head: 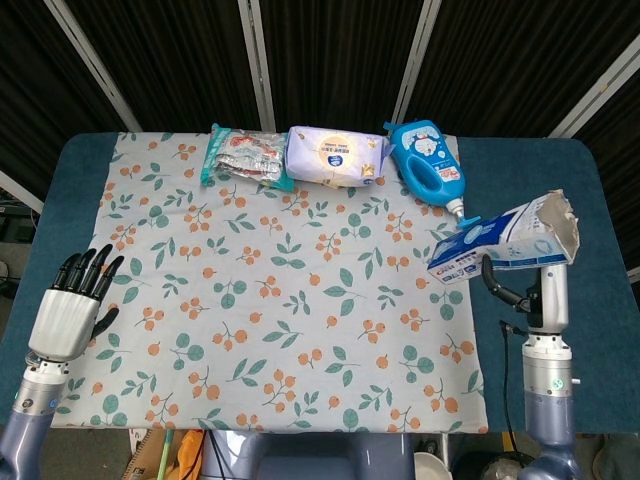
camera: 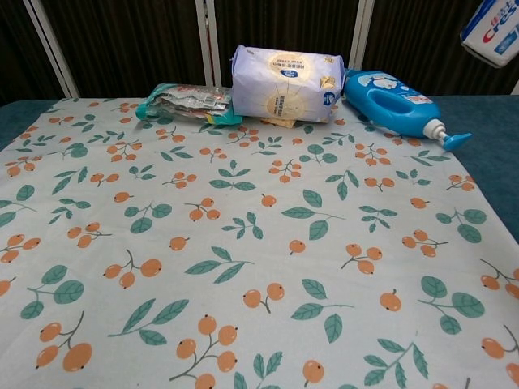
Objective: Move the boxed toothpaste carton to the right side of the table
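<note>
The blue-and-white toothpaste carton (head: 505, 243) hangs in the air over the cloth's right edge, tilted, with its torn end up and to the right. My right forearm (head: 552, 295) rises straight under it. The right hand holds the carton from below with its dark fingers in view. In the chest view only one end of the carton (camera: 494, 31) shows, high in the top right corner. My left hand (head: 72, 308) hovers at the front left of the table with its fingers spread and nothing in them.
A floral cloth (head: 290, 300) covers most of the blue table (head: 545, 170). Along its far edge lie a snack packet (head: 240, 155), a purple wipes pack (head: 335, 155) and a blue detergent bottle (head: 428, 165) whose nozzle points toward the carton.
</note>
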Motion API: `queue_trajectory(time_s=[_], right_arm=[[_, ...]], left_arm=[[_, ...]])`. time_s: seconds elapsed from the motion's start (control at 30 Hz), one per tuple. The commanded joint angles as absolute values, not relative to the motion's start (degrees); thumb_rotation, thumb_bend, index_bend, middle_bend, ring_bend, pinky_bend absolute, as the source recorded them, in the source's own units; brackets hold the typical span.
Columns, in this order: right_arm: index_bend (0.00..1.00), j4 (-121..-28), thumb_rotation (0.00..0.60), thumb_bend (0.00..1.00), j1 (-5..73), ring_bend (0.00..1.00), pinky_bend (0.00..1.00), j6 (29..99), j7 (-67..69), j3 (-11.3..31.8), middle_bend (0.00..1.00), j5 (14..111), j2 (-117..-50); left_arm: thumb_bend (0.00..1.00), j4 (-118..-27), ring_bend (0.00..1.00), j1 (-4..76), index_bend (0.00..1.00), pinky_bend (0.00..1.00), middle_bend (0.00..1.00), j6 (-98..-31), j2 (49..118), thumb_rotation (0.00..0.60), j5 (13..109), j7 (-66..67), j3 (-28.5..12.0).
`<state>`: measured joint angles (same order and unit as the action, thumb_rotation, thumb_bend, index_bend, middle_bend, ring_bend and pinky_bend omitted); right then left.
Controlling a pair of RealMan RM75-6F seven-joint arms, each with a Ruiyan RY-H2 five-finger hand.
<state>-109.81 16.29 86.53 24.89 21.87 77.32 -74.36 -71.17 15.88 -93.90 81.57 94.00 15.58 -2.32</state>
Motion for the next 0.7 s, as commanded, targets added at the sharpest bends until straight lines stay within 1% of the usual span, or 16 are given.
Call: queue_trajectory(time_s=[0.03, 0.1, 0.23, 0.33, 0.5, 0.7], right_arm=[[0.43, -109.84, 0.6, 0.47, 16.21, 0.61, 0.49, 86.86, 24.88, 21.9, 0.55, 77.38, -74.48], [0.45, -109.83, 0.6, 0.47, 16.26, 0.63, 0.5, 86.77, 24.36, 21.95, 0.57, 77.23, -74.37], [0.46, -110.01, 0.6, 0.47, 16.26, 0.64, 0.5, 86.01, 21.59, 21.24, 0.57, 76.79, -73.8], [0.46, -110.27, 0.6, 0.47, 16.29, 0.64, 0.5, 84.63, 17.48, 19.79, 0.57, 76.39, -72.96], [0.46, -108.95, 0.6, 0.47, 15.59, 0.64, 0.5, 81.66, 7.01, 14.23, 0.57, 77.57, -70.67], [0.46, -103.87, 0.6, 0.47, 13.96, 0.64, 0.5, 80.97, 0.6, 8.26, 0.57, 80.67, -71.85]], left_arm=[[0.2, -71.25, 0.13, 15.82, 0.12, 0.18, 0.05, -93.79, 81.54, 0.6, 94.04, 15.63, -2.4], [0.2, -71.36, 0.13, 15.78, 0.12, 0.18, 0.05, -93.69, 81.5, 0.6, 94.08, 15.64, -2.48], [0.2, -71.45, 0.13, 15.82, 0.13, 0.18, 0.06, -93.41, 81.43, 0.6, 94.38, 15.53, -2.53], [0.2, -71.43, 0.13, 15.9, 0.13, 0.18, 0.06, -93.15, 81.35, 0.6, 94.69, 15.29, -2.49], [0.2, -71.65, 0.13, 15.84, 0.13, 0.18, 0.06, -93.01, 81.08, 0.6, 94.87, 14.33, -2.62], [0.2, -72.19, 0.13, 15.65, 0.14, 0.18, 0.06, -92.94, 80.67, 0.6, 94.74, 13.27, -2.85]])
